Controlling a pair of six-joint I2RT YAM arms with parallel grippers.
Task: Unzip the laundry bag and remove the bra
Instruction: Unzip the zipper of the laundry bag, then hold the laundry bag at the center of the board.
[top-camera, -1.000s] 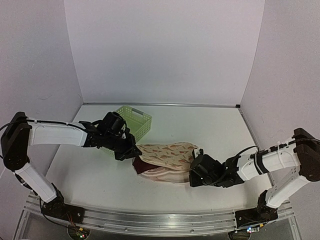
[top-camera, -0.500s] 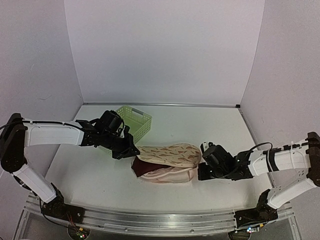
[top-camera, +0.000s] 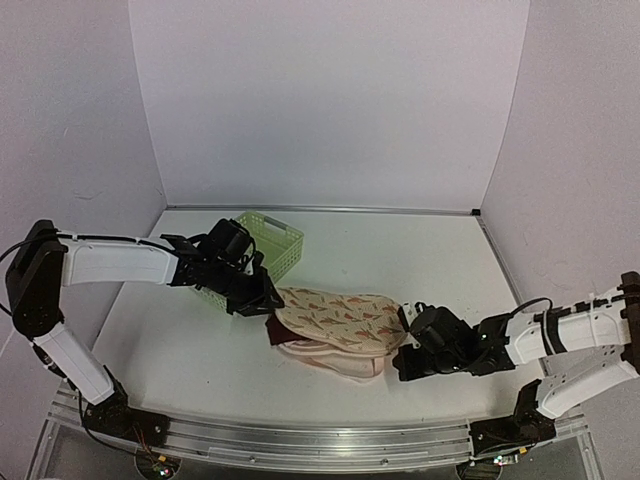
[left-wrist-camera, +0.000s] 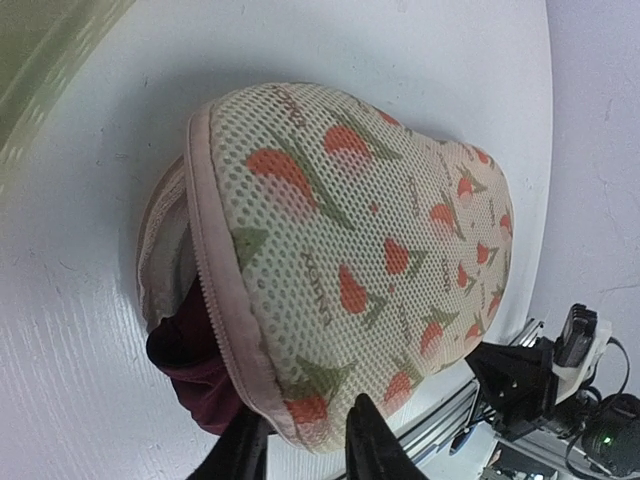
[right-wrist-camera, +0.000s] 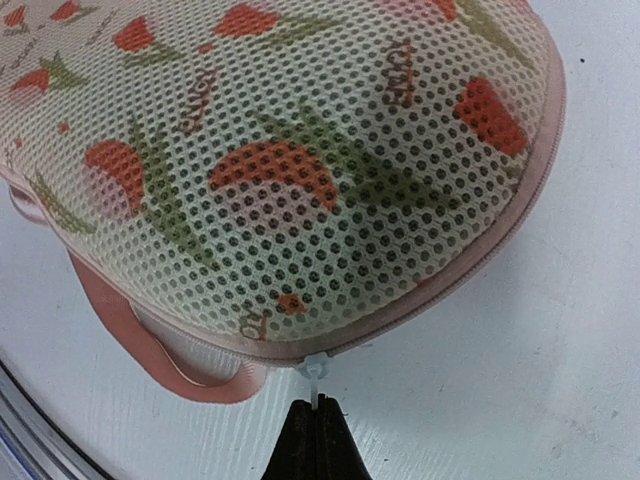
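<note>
- Where the left arm stretches across the left half of the top view, its left hand (top-camera: 264, 300) meets the left end of the laundry bag (top-camera: 335, 318). In the wrist view the fingers (left-wrist-camera: 372, 445) stand slightly apart, with the bag's pink rim just above the gap.
- Item: basket (top-camera: 272, 245), light green lattice, upper left of centre, behind the left hand, on the white surface (top-camera: 430, 260).
- Item: laundry bag, centre of frame, lying on the surface. Cream mesh, red and green motifs; zip parted at its left end.
- Contents: bra (left-wrist-camera: 195, 375), dark maroon, showing through the gap at the bag's left end, mostly inside.
- Item: right hand (right-wrist-camera: 316, 412), right of centre at the bag's right end, fingers pressed together on the white zipper pull (right-wrist-camera: 315, 370).
</note>
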